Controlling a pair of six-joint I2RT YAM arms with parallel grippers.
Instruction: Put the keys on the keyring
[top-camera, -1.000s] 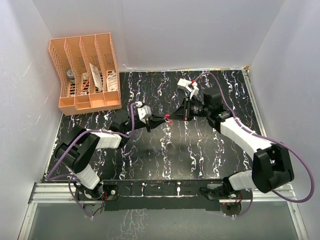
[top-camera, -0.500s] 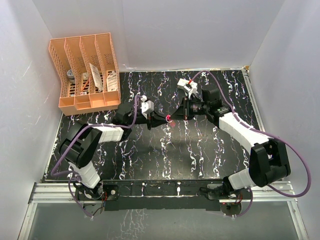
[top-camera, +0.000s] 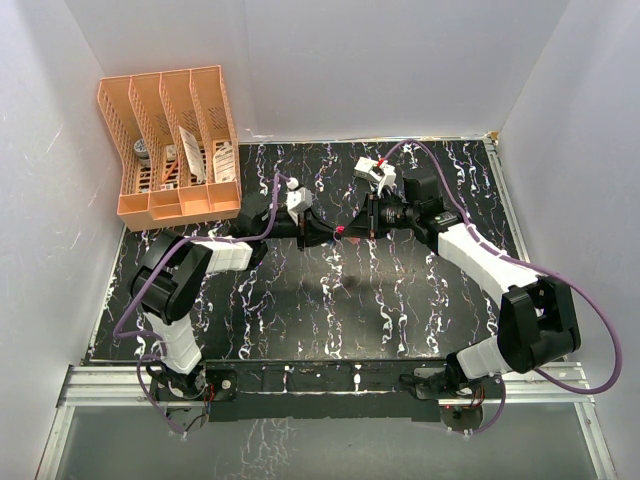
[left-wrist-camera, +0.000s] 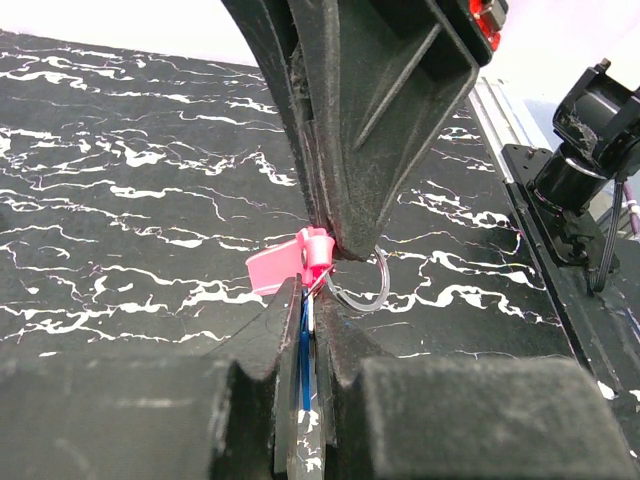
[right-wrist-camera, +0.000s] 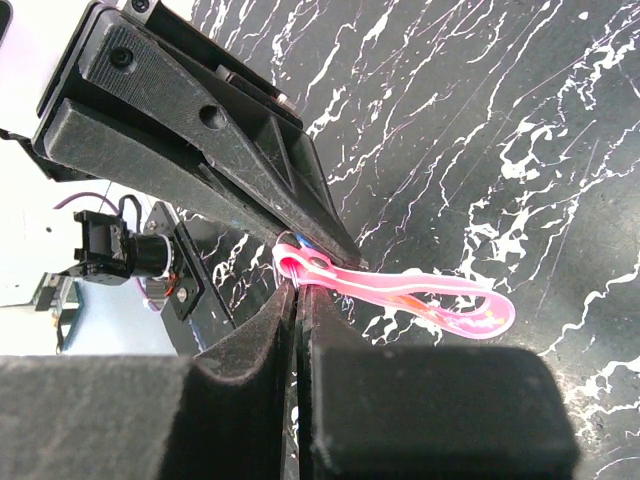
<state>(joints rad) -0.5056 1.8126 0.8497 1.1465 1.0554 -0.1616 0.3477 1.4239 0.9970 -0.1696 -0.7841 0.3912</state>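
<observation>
Blue key (left-wrist-camera: 303, 345) sits pinched in the left end effector (left-wrist-camera: 311, 305), nosed against the keyring (left-wrist-camera: 384, 285) clamped by its pink strap (right-wrist-camera: 400, 296) in the right end effector (right-wrist-camera: 297, 295), likely for threading.

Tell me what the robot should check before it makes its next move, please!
1. Left pincer shut on the small blue-headed key: ok.
2. Right pincer shut on the slim pink plastic strap: ok.
3. Thin metal ring showing at the right pincer's tip: ok.
4. Both pincers meeting tip to tip above the black marbled table: ok.
5. Blue-headed key threaded onto the ring: cannot tell.
</observation>
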